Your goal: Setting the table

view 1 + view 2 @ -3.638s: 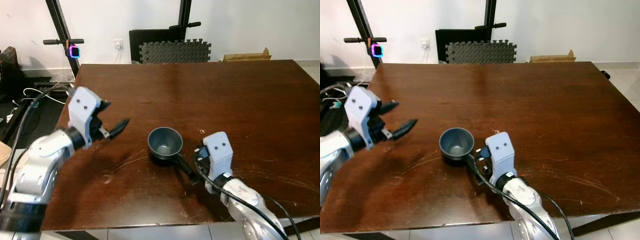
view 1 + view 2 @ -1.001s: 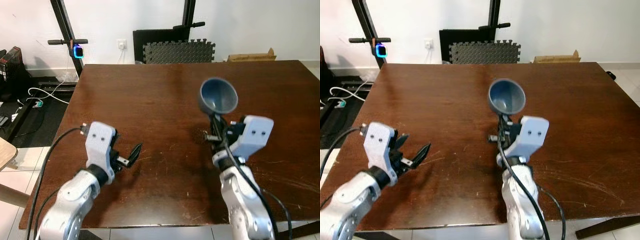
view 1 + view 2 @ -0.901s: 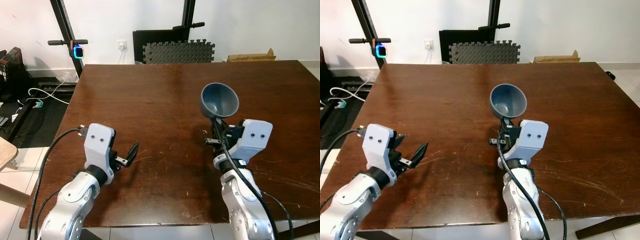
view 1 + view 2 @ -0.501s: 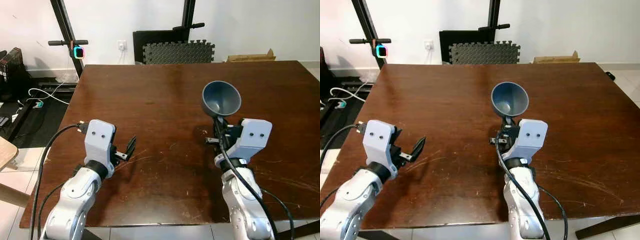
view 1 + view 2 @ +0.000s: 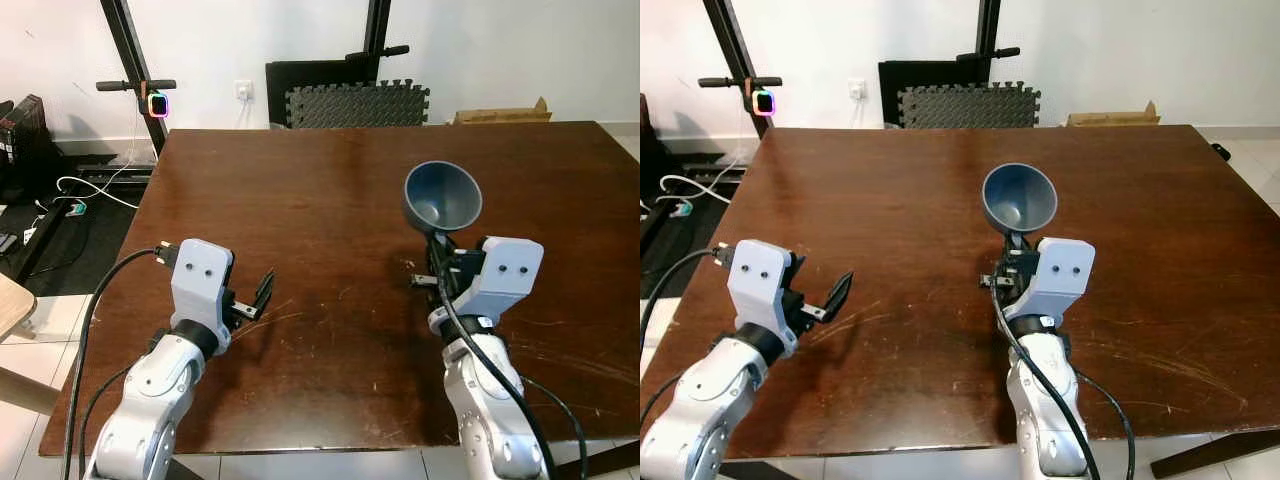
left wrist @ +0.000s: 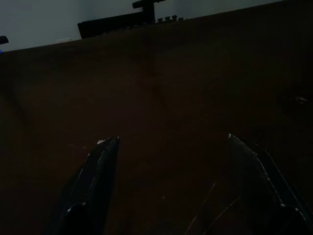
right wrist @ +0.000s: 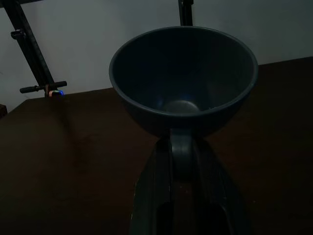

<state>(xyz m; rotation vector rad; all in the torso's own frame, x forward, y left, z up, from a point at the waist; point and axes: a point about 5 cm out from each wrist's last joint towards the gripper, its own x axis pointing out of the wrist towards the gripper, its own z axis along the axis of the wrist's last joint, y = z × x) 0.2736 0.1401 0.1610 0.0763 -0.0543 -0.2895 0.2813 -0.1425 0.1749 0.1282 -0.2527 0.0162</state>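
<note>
A dark blue-grey bowl [image 5: 442, 196] is held up above the brown table [image 5: 330, 190], right of its middle. My right gripper [image 5: 438, 252] is shut on the bowl's handle; the right wrist view has the bowl [image 7: 183, 78] above the pinching fingers [image 7: 155, 196], its inside bare. My left gripper [image 5: 260, 296] hovers open just over the table's near left part, holding nothing; its two fingers [image 6: 100, 166] stand wide apart in the left wrist view.
Behind the table stand a black metal frame [image 5: 125, 60], a black panel with grey foam mats [image 5: 355, 102] and a cardboard box [image 5: 500, 112]. Cables [image 5: 75, 190] lie on the floor at the left.
The bowl was lying on the table 3.6 s ago and is now lifted and carried right by my right gripper. The left arm drew back near the front edge. Little moved in the last second.
</note>
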